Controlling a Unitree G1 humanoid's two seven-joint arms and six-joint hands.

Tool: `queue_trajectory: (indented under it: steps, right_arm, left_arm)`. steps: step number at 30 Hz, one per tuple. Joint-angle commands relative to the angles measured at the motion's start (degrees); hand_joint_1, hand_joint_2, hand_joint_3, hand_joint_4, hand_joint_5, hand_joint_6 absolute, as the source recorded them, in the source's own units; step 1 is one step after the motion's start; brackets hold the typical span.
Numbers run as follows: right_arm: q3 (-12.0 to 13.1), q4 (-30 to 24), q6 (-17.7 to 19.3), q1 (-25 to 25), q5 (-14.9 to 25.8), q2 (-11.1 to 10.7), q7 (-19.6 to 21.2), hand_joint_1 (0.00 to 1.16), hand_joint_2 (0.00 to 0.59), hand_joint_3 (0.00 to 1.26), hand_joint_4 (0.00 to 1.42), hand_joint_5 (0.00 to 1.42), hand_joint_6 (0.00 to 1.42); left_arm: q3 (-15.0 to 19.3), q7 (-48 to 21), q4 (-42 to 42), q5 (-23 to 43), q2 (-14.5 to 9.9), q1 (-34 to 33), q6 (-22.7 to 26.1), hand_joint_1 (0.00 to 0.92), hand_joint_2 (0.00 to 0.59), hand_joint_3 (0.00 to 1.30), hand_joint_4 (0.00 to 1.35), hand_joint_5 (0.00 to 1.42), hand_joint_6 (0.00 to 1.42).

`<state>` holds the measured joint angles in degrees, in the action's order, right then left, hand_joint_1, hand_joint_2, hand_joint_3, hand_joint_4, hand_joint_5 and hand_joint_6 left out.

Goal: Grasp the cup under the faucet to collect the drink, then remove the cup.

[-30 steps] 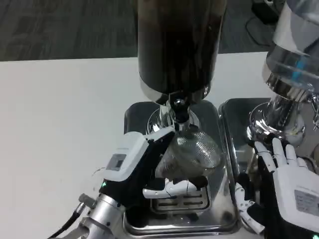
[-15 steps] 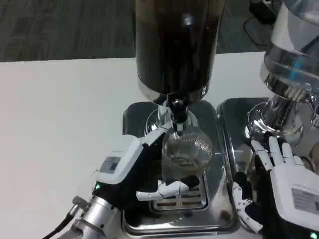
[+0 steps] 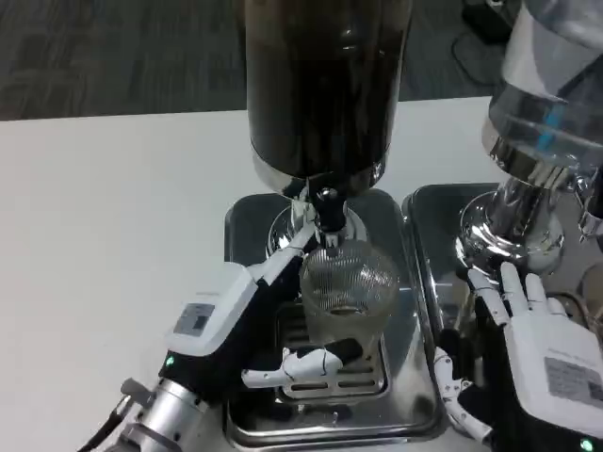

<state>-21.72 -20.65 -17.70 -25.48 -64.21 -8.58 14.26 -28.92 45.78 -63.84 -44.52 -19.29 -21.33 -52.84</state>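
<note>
A clear ribbed plastic cup (image 3: 346, 290) stands upright on the drip grate (image 3: 332, 369), right under the black faucet (image 3: 328, 215) of the dark drink dispenser (image 3: 323, 87). My left hand (image 3: 247, 325) is letting go of the cup at its left side, with fingers (image 3: 303, 363) opening. Off to the right, my right hand (image 3: 528, 353) holds nothing, its fingers spread beside the second dispenser's chrome base (image 3: 507, 231). Whether liquid is in the cup I cannot tell.
A steel drip tray (image 3: 247, 224) lies under the dark dispenser. A second tray (image 3: 429, 212) to the right carries a clear-tank dispenser (image 3: 556, 89). White table (image 3: 104, 245) stretches to the left.
The cup has swung from tilted to upright and lowered onto the grate under the faucet, with my left hand letting go of it. The whole picture has shifted slightly left, so the camera moved.
</note>
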Motion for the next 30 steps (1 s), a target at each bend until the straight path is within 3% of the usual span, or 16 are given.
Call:
queue_trajectory:
  steps: [1, 7, 18, 30]
  right_arm:
    - [0.13, 0.35, 0.56, 0.40, 0.31, -0.33, 0.35, 0.41, 0.530, 0.15, 0.00, 0.00, 0.06]
    - [0.47, 0.00, 1.19, 1.07, 0.21, -1.87, 0.01, 0.41, 0.530, 0.15, 0.00, 0.00, 0.06]
    - [2.43, -0.45, 1.84, 0.74, 0.66, -3.34, 0.77, 0.41, 0.530, 0.12, 0.00, 0.00, 0.04]
    - [1.89, 0.20, 2.03, 0.55, -0.72, -3.43, 2.25, 0.39, 0.527, 0.07, 0.00, 0.00, 0.00]
  left_arm:
    - [2.10, -0.76, -0.24, 1.75, -2.47, 1.98, 3.08, 0.208, 0.079, 0.04, 0.07, 0.39, 0.26]
    - [3.93, -0.02, 2.77, 2.38, -4.37, 4.10, 2.95, 0.180, 0.077, 0.04, 0.09, 0.39, 0.27]
    - [11.19, -1.85, 13.91, 7.20, -8.64, 11.60, 3.50, 0.130, 0.074, 0.05, 0.10, 0.39, 0.28]
    - [16.74, -6.35, 22.28, 10.11, -10.09, 15.50, 3.76, 0.070, 0.086, 0.07, 0.02, 0.30, 0.16]
